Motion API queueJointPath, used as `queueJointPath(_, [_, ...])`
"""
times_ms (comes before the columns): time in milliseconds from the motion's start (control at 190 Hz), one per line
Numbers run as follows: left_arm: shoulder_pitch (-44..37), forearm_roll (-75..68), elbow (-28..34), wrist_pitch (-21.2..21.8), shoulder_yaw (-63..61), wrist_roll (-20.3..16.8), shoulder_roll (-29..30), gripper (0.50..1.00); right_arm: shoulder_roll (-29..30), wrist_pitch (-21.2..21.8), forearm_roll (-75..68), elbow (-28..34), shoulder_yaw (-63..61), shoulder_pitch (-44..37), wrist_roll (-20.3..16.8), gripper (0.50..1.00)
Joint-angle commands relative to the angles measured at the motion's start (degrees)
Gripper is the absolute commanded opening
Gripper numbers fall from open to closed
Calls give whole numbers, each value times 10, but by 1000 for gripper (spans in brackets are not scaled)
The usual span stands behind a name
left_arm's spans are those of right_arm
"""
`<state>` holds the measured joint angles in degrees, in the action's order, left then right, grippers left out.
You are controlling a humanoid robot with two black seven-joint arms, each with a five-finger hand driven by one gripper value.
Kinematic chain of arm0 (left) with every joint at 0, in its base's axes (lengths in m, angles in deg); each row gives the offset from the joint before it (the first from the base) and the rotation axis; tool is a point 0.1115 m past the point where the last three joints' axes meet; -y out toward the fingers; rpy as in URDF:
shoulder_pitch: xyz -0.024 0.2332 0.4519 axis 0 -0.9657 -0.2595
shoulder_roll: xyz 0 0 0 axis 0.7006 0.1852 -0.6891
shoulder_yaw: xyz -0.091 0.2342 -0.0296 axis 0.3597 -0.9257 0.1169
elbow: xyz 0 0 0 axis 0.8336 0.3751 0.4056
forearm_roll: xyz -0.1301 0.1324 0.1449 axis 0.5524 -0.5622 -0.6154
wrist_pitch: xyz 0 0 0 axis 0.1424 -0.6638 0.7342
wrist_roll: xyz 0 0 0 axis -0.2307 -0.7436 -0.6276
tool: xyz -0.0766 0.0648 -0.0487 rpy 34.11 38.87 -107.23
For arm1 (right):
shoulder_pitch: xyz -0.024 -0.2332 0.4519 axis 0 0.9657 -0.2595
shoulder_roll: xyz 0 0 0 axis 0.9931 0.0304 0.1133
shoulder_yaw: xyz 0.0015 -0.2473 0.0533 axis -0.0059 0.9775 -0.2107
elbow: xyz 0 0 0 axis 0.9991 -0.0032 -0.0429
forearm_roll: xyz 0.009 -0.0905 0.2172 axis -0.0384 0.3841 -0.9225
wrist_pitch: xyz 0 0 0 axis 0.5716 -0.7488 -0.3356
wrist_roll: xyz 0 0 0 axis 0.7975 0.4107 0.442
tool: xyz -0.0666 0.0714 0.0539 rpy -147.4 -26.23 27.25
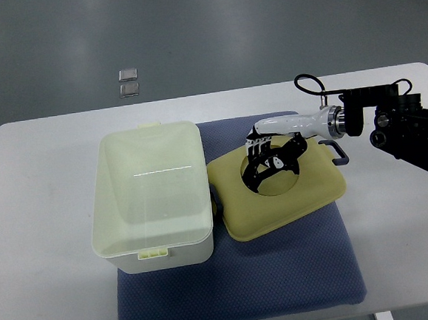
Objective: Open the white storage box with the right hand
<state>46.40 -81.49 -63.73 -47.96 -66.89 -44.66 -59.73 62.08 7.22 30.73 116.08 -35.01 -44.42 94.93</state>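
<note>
Left of right hand (272,158): storage box (149,197)

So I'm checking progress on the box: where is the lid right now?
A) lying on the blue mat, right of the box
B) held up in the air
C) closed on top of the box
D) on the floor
A: the lid lies flat on the blue mat beside the open box, with the right hand over it.

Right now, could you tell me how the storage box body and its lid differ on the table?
The storage box is deep, stands upright and open on the left; the lid is flat and lies tilted beside it on the blue mat. The box is paler, the lid yellower. The right robot hand rests over the lid, not over the box. Both are rounded rectangles.
</note>
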Motion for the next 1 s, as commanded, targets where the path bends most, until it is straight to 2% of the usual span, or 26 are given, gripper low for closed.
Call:
queueJointPath(0, [0,0,0,0,0,-1,0,1000,1,-6,-1,-9,-3,6,0,645])
queueJointPath(5, [0,0,0,0,0,-1,0,1000,1,-6,-1,-9,-3,6,0,646])
queueJointPath(11, [0,0,0,0,0,0,0,1000,1,-7,-1,-10,-4,7,0,757])
queueJointPath(16, [0,0,0,0,0,0,0,1000,1,-7,-1,-10,-4,7,0,758])
queueJointPath(21, [0,0,0,0,0,0,0,1000,1,-7,-1,-11,-5,7,0,853])
queueJointPath(26, [0,0,0,0,0,0,0,1000,1,-7,-1,-11,-5,7,0,854])
queueJointPath(32, [0,0,0,0,0,0,0,1000,1,-7,-2,-12,-5,8,0,925])
queueJointPath(37, [0,0,0,0,0,0,0,1000,1,-7,-2,-12,-5,8,0,926])
queueJointPath(42, [0,0,0,0,0,0,0,1000,1,-7,-3,-13,-5,8,0,950])
queueJointPath(390, [0,0,-1,0,-2,0,0,1000,-15,2,-12,-25,-10,11,0,948])
queueJointPath(654, [0,0,-3,0,-3,0,0,1000,-62,57,-61,-35,-18,3,2,948])
queueJointPath(822, [0,-1,-4,0,-3,0,0,1000,-46,52,-189,-130,-90,-5,-4,946])
queueJointPath(944, [0,0,-4,0,-3,0,0,1000,21,54,-334,-200,-164,-4,-9,946])
queueJointPath(996, [0,-1,-5,0,-3,0,0,1000,47,51,-429,-229,-193,-3,-28,946])
